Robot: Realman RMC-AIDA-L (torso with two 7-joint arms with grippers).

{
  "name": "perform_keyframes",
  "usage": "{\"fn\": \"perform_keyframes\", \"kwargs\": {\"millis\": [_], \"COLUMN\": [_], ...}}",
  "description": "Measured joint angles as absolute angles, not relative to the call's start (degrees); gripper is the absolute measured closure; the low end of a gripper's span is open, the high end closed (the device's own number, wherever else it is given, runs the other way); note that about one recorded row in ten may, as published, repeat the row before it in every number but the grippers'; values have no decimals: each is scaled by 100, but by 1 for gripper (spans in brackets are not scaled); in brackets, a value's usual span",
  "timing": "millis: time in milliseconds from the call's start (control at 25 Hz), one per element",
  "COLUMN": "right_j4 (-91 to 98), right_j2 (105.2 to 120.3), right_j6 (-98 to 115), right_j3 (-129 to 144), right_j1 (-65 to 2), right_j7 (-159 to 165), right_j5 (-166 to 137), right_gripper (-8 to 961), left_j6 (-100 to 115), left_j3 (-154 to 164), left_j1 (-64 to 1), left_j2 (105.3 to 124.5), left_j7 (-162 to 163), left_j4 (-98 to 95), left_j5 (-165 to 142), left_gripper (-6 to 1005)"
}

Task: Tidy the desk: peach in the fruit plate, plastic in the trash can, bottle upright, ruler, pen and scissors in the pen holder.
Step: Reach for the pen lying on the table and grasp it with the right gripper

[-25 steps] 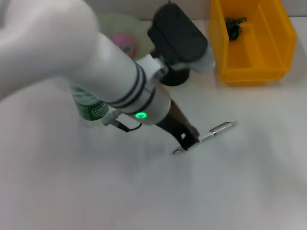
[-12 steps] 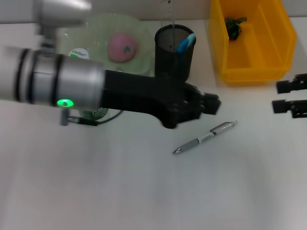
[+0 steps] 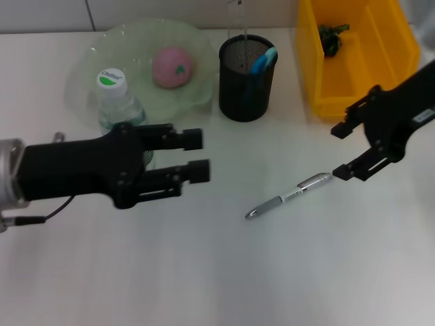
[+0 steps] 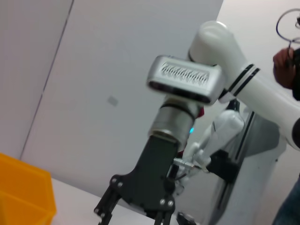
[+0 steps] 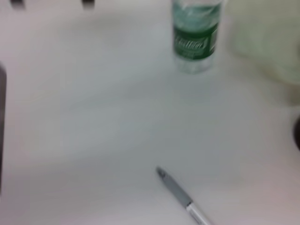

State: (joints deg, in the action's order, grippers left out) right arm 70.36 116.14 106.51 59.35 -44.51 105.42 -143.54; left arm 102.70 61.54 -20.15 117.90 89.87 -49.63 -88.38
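white desk (image 3: pixel 204 272) holds pen (image 3: pixel 289 195) between the spread right pincer (image 3: pixel 343 151) and spread left pincer (image 3: pixel 197 155).

Left arm comes in from the left edge of the head view, forearm roughly level, left gripper (image 3: pixel 197 155) pointing toward the robot's right, two fingers spread apart, nothing between them. Right arm comes in from the right edge, angled down and inward, right gripper (image 3: pixel 342 151) also spread wide and holding nothing, low over the table.
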Motion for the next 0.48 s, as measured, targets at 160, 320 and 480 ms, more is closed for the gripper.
{"fn": "perform_keyframes", "kwargs": {"millis": [160,320,480], "right_j4": [6363,5524,4740], "right_j2": [11679,11806,11913], "right_j6": [10175,9682,9126], "right_j3": [6674,7031,7122], "right_j1": [-4959,-5446,-5856], "right_j7": [10015,9493,8983], "right_j5": [-14768,-15225,-15631], "right_gripper": [215,218,221], "left_j6": [10322,10324,10296], "left_j3": [5900,5710,5637], "left_j1": [-1830,-1708,-1590], "left_j2": [11734,11711,11725], "left_j7": [8685,8570,8409], "left_j4": [-4674,-4497,-4467], "left_j5": [-8868,-8869,-8869], "left_gripper": [516,320,203]}}
